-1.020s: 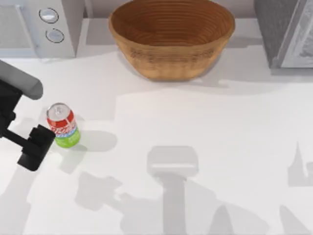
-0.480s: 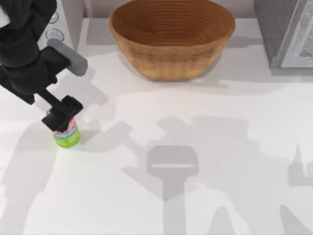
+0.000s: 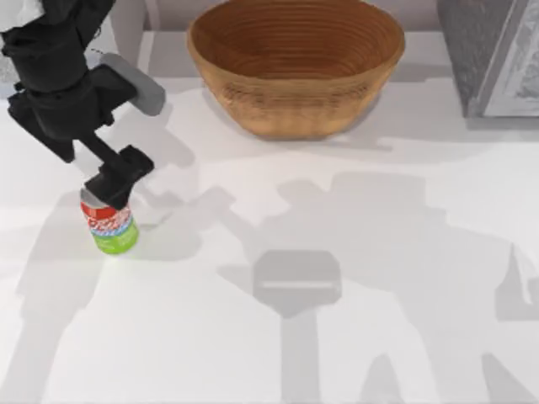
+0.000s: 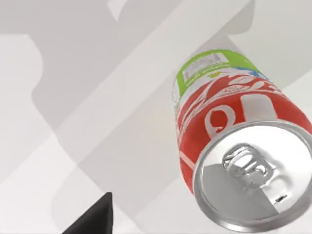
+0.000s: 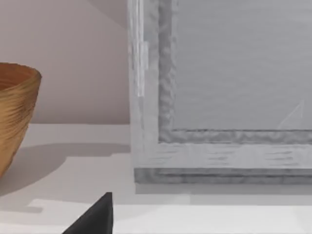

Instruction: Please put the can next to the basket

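So the white bench [image 3: 354, 252] is mostly bare, smooth and matte, with big soft grey arm shadows spread across the middle and lower part of the top view. The can [image 3: 109, 225] stands upright at the left of the frame, silver lid up, red band over lime green, well apart from the basket [image 3: 295, 67], which sits at the upper centre against the back edge. The left gripper [image 3: 116, 181] hangs right over the can's top, black arm coming down from the upper left corner; I honestly can't tell if its jaws are released or clenched. From the left wrist view you look down on the can [image 4: 229, 141] and its pull tab, one dark fingertip [image 4: 95, 219] poking in at the lower edge. A grey textured cabinet [image 3: 493, 55] fills the upper right corner, and the right wrist view shows a plain pinkish wall [image 5: 73, 58] behind the bench.
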